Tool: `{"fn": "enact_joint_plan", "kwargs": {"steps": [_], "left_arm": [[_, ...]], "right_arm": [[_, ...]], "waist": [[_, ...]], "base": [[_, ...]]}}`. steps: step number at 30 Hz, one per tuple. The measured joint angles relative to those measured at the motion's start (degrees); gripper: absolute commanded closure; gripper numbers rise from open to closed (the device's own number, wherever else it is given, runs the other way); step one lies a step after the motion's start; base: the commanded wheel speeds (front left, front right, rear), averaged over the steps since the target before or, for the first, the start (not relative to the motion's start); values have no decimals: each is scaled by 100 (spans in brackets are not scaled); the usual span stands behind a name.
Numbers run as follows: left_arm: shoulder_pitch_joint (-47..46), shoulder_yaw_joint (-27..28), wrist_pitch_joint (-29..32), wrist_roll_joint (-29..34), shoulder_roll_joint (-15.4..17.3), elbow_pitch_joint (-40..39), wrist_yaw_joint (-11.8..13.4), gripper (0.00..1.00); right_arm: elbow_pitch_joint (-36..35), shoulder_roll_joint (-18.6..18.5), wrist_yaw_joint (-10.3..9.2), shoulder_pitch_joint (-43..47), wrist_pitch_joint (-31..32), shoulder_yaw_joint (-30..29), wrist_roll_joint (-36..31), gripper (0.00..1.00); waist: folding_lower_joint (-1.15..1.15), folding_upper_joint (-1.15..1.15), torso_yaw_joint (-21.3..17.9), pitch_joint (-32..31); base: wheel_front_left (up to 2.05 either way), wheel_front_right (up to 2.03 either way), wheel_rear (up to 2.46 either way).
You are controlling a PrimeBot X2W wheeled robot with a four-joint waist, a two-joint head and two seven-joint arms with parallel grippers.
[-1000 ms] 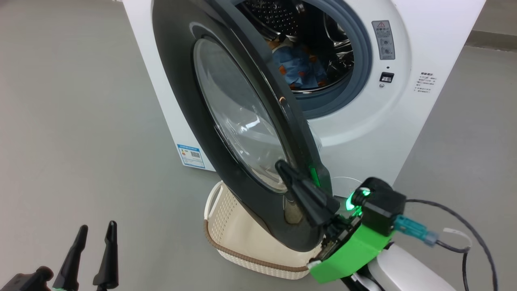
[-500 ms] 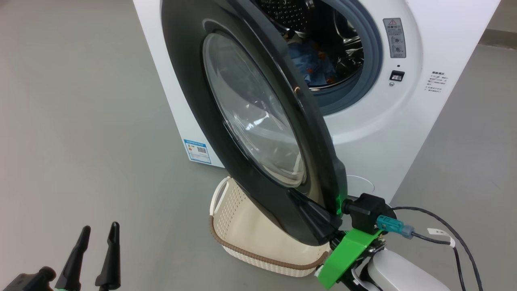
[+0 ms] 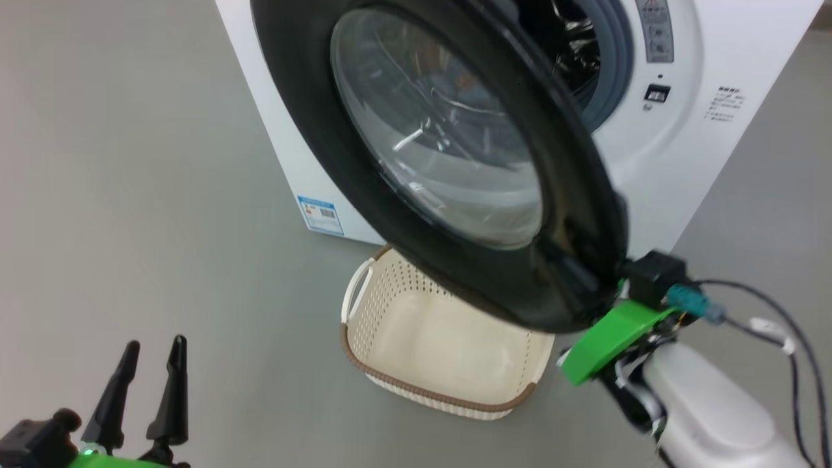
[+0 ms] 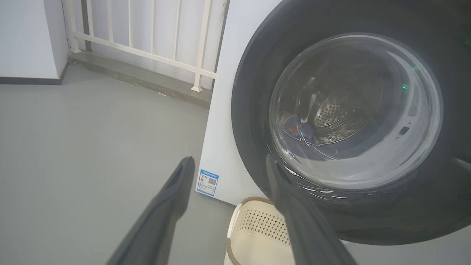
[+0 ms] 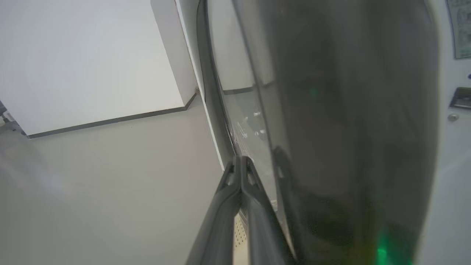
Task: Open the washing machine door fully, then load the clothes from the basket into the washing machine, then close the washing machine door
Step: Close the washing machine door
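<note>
The washing machine point(image 3: 669, 169) stands with its door point(image 3: 305, 130) swung partway across the drum mouth. My right gripper point(image 3: 578, 276) is shut, its fingers point(image 5: 241, 173) laid against the outer face of the door point(image 5: 349, 129) at its low rim, gripping nothing. Blue clothes point(image 4: 294, 127) lie in the drum, seen through the door point(image 4: 250, 110) glass. The cream basket point(image 3: 364, 351) sits on the floor below the door with nothing in it. My left gripper point(image 3: 149, 383) hangs open at the lower left, well away from the machine; the left wrist view has the gripper point(image 4: 228, 162) facing the door and basket point(image 4: 235, 235).
Grey floor surrounds the machine. A white railing point(image 4: 147, 55) and a low kerb run behind it on the left. A blue label sticker point(image 3: 320, 214) marks the machine's lower front. A black cable point(image 3: 786, 325) loops off my right wrist.
The door has swung further toward the machine, covering most of the drum mouth, with my shut right gripper moving along on its rim. The head camera shifted. The left gripper stayed put.
</note>
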Motion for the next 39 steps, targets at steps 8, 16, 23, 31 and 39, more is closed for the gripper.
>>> {"fn": "enact_joint_plan", "kwargs": {"steps": [8,16,23,31,39], "left_arm": [[-297,-114,0,-94,114,-31,-40,0],[-631,-155,0,-230,235,-140,-40,0],[-798,-168,0,-380,236,-145,-40,0],[-909,-175,0,-424,255,-154,-40,0],[-959,-175,0,-468,258,-140,-40,0]], "right_arm": [[212,-27,0,-535,0,-824,-311,100],[594,-146,2,-1218,-1,-1428,-658,100],[734,-237,5,-1749,-1,-1924,-889,100],[806,-283,52,-2193,-2,-2472,-1262,100],[909,-82,59,-2286,1,-2821,-1642,100]], "waist": [[0,0,80,498],[0,0,174,981],[0,0,234,1357],[0,0,302,1635],[0,0,322,1670]], "base": [[0,0,0],[0,0,0],[0,0,0],[0,0,0],[0,0,0]]}}
